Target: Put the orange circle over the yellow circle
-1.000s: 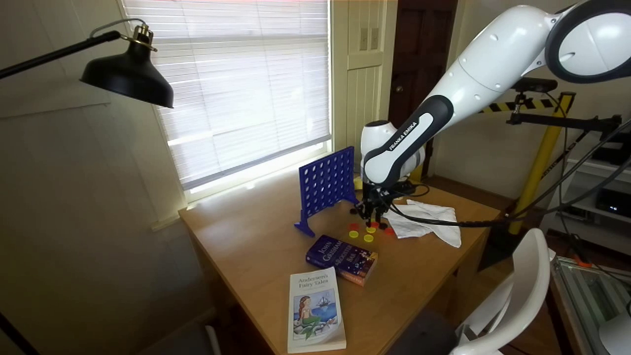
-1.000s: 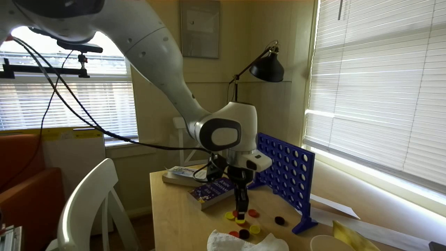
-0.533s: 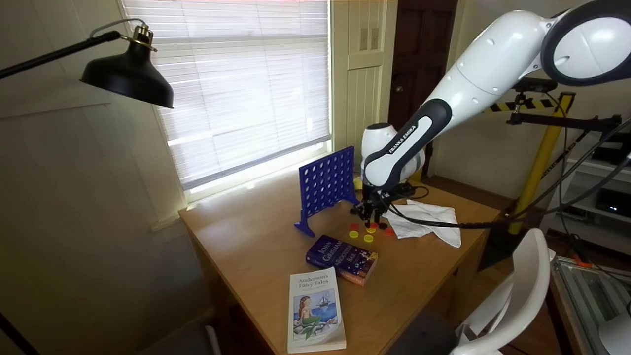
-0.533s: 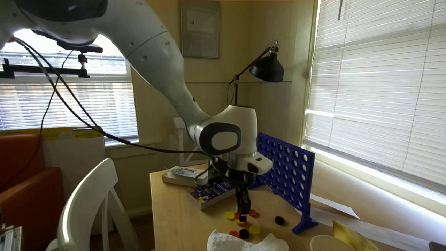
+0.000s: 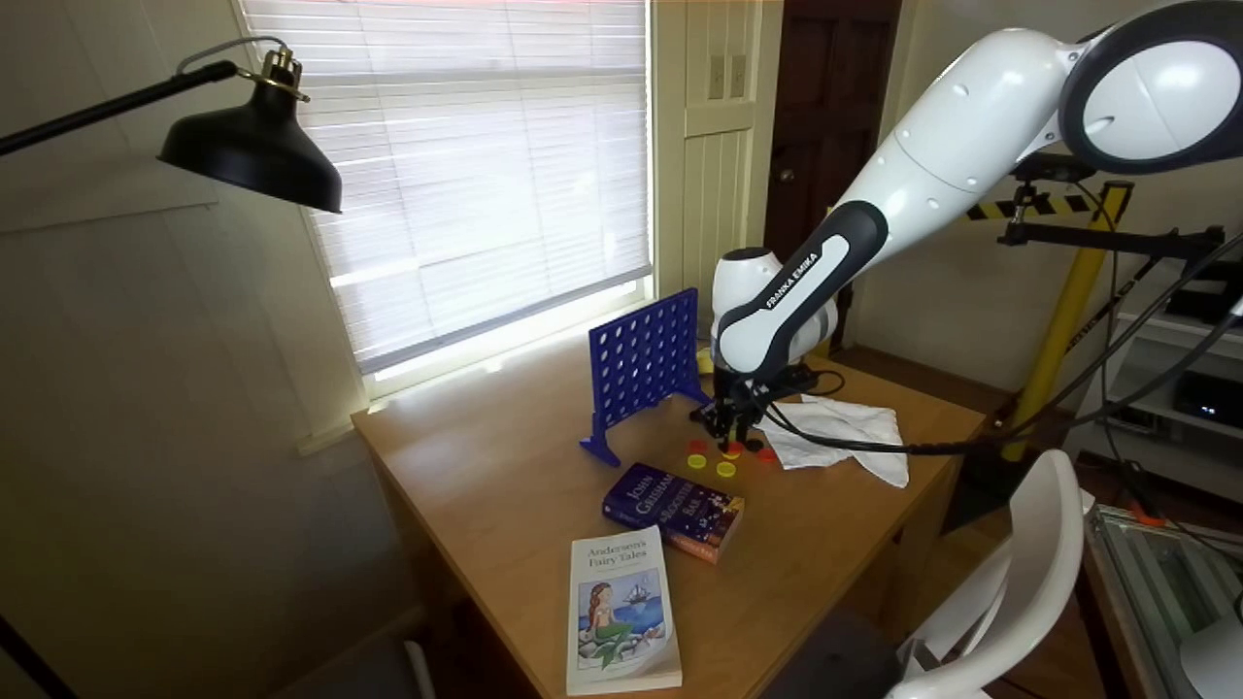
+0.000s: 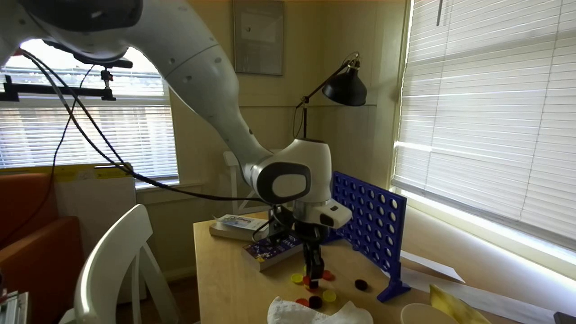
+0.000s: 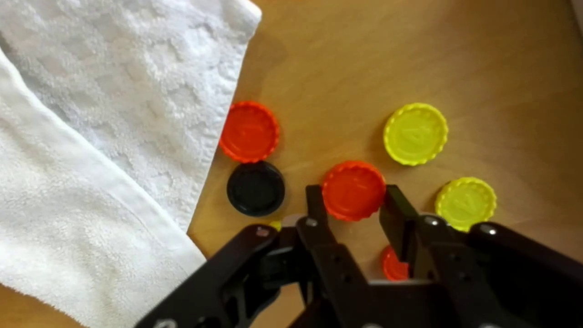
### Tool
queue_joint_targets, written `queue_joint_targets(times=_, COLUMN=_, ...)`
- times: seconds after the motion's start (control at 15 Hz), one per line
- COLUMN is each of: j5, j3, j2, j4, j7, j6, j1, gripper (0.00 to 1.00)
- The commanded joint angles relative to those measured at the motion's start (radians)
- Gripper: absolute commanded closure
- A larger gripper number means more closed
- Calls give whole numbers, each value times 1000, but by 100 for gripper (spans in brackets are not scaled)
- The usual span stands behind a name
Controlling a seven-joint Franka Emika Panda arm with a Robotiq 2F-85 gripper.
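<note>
The arm point(image 5: 932, 155) bends down over the wooden surface point(image 5: 486, 437), and the tool point(image 7: 353, 198) at its end points into a scatter of small game pieces. It's narrowed onto the orange circle point(image 7: 354, 182): in the wrist view its jaws stand at either edge of the piece, which shows its hollow face upward. In an exterior view, the yellow circle point(image 5: 730, 455) peeks out right beneath it; whether the two touch, I can't tell from here.

The rest lie around them. A second orange circle point(image 7: 249, 132) sits against the edge of the white towel point(image 7: 114, 114), with a black circle point(image 7: 256, 188) just beside it. Over on the tool's other side are a second yellow circle point(image 7: 416, 134) and a third yellow circle point(image 7: 465, 203), near each other but apart, and a third orange circle point(image 7: 395, 264), half hidden behind the tool. A second black circle point(image 6: 361, 285) lies by itself, near a foot of the upright blue grid point(image 6: 375, 213).

Farther along are two books, the purple book point(image 5: 670, 510) nearer the pieces and the white book point(image 5: 623, 612) just beside it. A black lamp point(image 5: 254, 146) hangs near the window point(image 5: 486, 146), and a white chair point(image 5: 1029, 582) stands by the surface's edge.
</note>
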Motion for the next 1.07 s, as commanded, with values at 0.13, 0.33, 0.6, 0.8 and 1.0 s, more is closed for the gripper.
queue_joint_targets(times=0.13, j5=34, j3=22, j2=-1, j4=-20, j7=-44, j6=42, j1=-18, gripper=90)
queue_joint_targets(times=0.33, j5=29, j3=17, j2=1, j4=-21, j7=-41, j6=53, j1=-14, gripper=90)
queue_joint_targets(times=0.6, j5=30, j3=18, j2=2, j4=-30, j7=-44, j6=67, j1=-15, gripper=90)
queue_joint_targets(times=0.8, j5=31, j3=21, j2=2, j4=-36, j7=-48, j6=82, j1=-17, gripper=90)
queue_joint_targets(times=1.0, j5=31, j3=21, j2=1, j4=-39, j7=-50, j6=94, j1=-17, gripper=90)
